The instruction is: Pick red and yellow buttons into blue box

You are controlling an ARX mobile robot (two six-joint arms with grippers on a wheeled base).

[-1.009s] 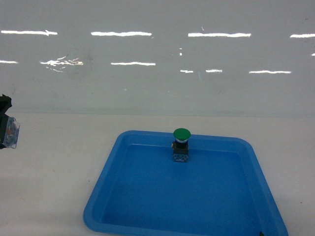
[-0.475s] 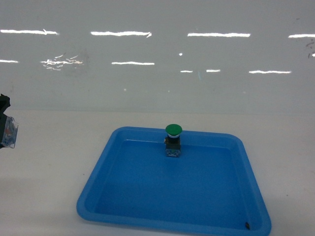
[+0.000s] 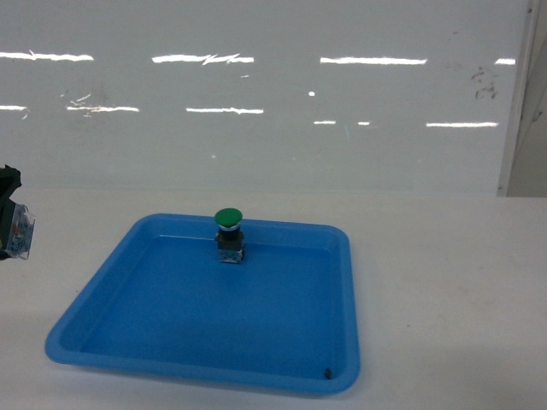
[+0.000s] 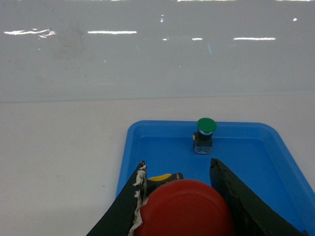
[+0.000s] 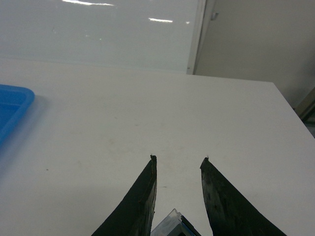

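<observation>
Table (image 3: 444,282): white; the blue box is being carried on it, before a glossy white wall (image 3: 273,145).
Box (image 3: 102,286): a shallow blue tray, being seen whole in the head view; only its edge is being shown at the left of the right wrist view.
Left gripper (image 4: 177,164): its jaws are being held apart around the red button, above the near left corner of the box.
Right gripper (image 5: 178,160): its jaws are being held a little apart over bare table; a clear and blue block (image 5: 170,227) is being seen low between them, but whether it is being gripped cannot be told.
Red button (image 4: 184,209): its round cap is being held between the left jaws.
Yellow button (image 4: 160,177): only a yellow sliver is being shown just behind the red cap; where it is resting cannot be told.
Green button (image 3: 228,235): being kept upright inside the box, by the far wall.
</observation>
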